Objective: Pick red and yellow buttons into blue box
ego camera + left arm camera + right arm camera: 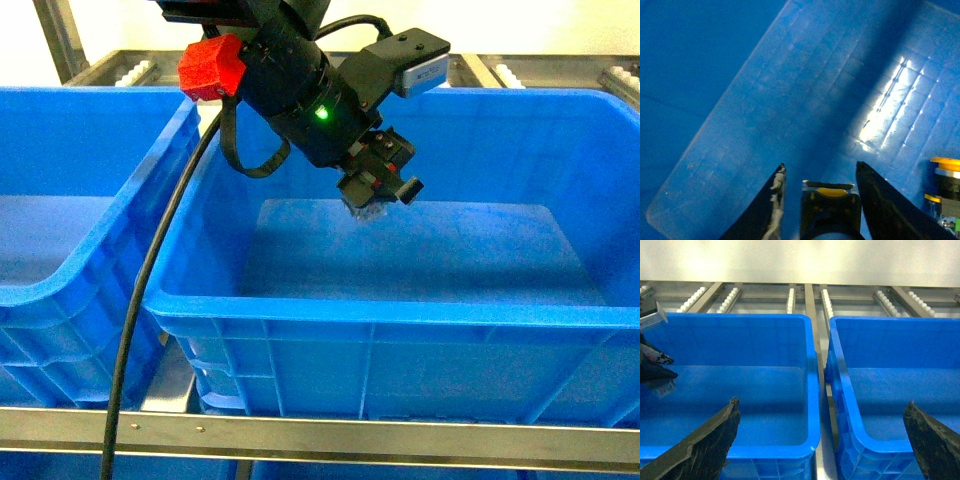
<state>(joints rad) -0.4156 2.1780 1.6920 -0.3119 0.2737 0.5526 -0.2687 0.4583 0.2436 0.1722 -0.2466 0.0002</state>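
Left gripper (378, 196) hangs inside the blue box (400, 315), near its back wall, opening around a yellow button (831, 191): yellow cap edge over a black block body between the fingers (774, 207). A second yellow-capped button (946, 186), silver collar, black body, sits at the box floor's right edge. Right gripper (822, 440) spread wide, holding nothing. No legible writing.
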